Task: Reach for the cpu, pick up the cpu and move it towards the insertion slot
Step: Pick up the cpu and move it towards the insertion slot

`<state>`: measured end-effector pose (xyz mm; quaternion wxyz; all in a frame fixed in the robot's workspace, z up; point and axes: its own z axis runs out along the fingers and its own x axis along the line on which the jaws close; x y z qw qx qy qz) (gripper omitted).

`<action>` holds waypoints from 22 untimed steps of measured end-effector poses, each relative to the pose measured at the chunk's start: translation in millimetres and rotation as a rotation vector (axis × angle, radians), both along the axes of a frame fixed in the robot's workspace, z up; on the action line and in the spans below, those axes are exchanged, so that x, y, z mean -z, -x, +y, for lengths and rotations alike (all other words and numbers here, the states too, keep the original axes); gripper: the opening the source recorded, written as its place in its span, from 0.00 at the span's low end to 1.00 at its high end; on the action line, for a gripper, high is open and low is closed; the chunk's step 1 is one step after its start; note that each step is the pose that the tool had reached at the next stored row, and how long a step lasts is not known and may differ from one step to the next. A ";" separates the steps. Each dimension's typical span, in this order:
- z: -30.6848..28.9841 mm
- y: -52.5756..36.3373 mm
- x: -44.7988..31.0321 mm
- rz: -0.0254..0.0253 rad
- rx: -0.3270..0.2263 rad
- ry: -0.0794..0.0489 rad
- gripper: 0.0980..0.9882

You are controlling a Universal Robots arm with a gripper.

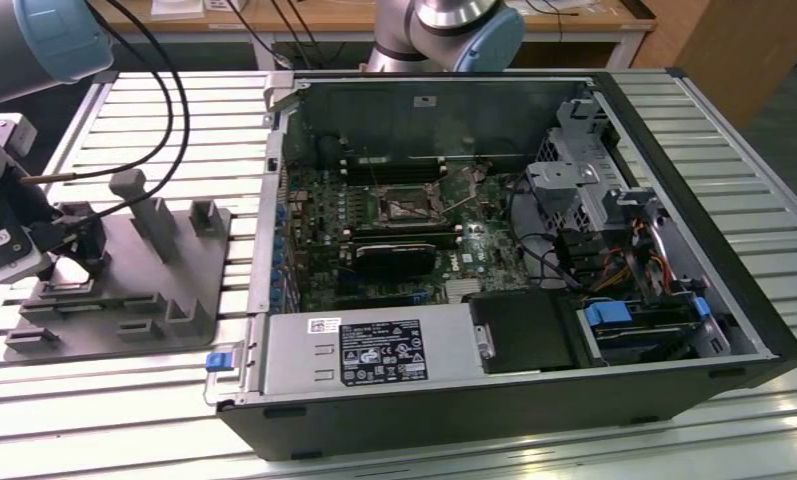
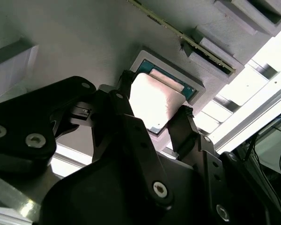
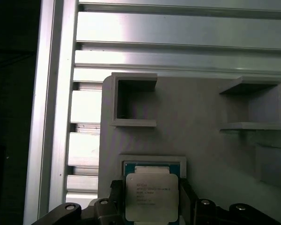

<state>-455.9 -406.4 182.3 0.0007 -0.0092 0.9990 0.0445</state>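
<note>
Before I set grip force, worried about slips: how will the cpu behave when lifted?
Likely stiff and light: the cpu looks like a thin, flat, metal-topped square. Its shiny top may be slippery. Seated in a recess of the grey fixture, it could snag if lifted tilted.

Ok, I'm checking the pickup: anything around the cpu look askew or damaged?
Nothing stands out. The cpu sits square to its recess in the grey fixture, the end effector straddling it; no damage shows.
</note>
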 end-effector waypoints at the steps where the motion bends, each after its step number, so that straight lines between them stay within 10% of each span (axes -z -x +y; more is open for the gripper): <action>1: 0.0 0.0 0.1 -0.0001 0.000 0.000 0.55; 11: 0.0 0.0 -0.6 -0.0005 0.000 0.000 0.50; 22: 0.0 0.0 -25.3 -0.0002 0.000 0.000 0.50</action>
